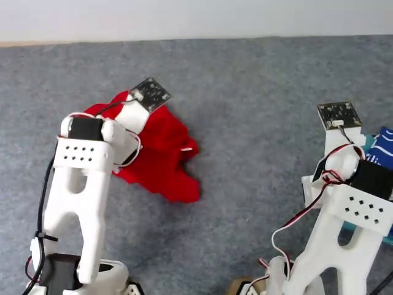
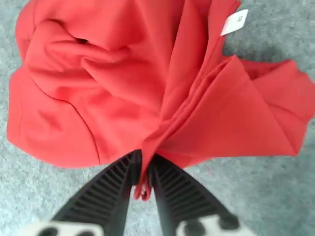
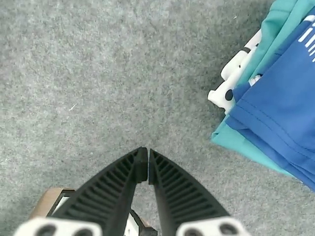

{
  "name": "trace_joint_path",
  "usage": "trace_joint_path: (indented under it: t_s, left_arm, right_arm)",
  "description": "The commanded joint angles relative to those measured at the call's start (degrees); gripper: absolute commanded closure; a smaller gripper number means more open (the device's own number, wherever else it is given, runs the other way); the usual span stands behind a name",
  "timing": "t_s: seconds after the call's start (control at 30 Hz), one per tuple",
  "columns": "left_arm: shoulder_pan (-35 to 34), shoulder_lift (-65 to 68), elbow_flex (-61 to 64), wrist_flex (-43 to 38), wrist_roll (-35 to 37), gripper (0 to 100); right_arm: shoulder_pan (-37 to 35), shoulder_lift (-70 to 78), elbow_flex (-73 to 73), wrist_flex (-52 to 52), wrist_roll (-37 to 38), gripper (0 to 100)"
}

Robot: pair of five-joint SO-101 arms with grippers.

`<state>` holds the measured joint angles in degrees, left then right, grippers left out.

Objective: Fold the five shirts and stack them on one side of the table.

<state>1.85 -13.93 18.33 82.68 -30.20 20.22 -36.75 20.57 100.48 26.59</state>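
Left fingers (image 2: 113, 184) pinch the red shirt (image 2: 98, 88); right fingers (image 3: 123, 182) closed on nothing.
The red shirt lies crumpled on the grey worktop (image 1: 258, 92), one bunched fold clamped. The right fingers hang well right of the red shirt. A blue shirt (image 3: 280, 103) lies over a teal shirt (image 3: 243, 142), farther right still.

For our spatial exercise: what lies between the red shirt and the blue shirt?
In the high view, bare grey table runs from the red shirt to the right arm, which stands beside the blue shirt.
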Motion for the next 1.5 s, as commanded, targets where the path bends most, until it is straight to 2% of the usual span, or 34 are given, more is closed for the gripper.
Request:
trace_joint_path:
  t_s: [0.0, 0.07, 0.13, 0.4, 0.57, 0.63, 0.83, 1.0, 1.17, 1.33, 1.47]
  left_arm:
    - [-0.7, -2.2, 0.2, -1.7, -0.2, 90]
    - [-1.8, -2.3, 0.0, -0.4, -0.1, 82]
    - [-2.5, -2.5, 0.0, 0.4, 1.1, 78]
    - [-2.2, -2.7, -4.9, 8.8, 1.5, 78]
    - [2.6, -2.7, -8.0, 13.5, 7.3, 78]
    - [6.3, -2.5, -8.0, 14.3, 12.4, 78]
    - [14.5, -2.2, -8.0, 11.5, 27.7, 78]
    - [16.4, -2.2, -7.9, 8.1, 36.2, 78]
    - [14.6, -0.4, -6.2, 5.1, 38.1, 78]
    - [10.5, 7.6, -5.7, 2.0, 37.9, 78]
    - [10.1, 12.7, -5.7, 1.8, 37.8, 78]
  right_arm:
    - [-0.4, -1.9, -0.4, 2.3, 0.4, 98.8]
    - [-0.3, -1.9, -0.4, 2.3, 0.4, 98.8]
    - [-0.3, -1.9, -0.4, 2.3, 0.4, 98.8]
    - [-0.3, -1.9, -0.4, 2.4, 0.4, 98.8]
    - [-0.4, -1.9, -0.4, 2.4, 0.4, 98.8]
    - [-0.4, -1.9, -0.4, 2.4, 0.4, 98.8]
    - [-0.4, -1.9, -0.4, 2.4, 0.4, 98.8]
    - [-0.3, -1.9, -0.4, 2.4, 0.4, 98.8]
    - [-0.3, -1.9, -0.4, 2.4, 0.4, 98.8]
    - [-0.3, -1.9, -0.4, 2.4, 0.4, 98.8]
    - [-0.3, -1.9, -0.4, 2.3, 0.4, 98.8]
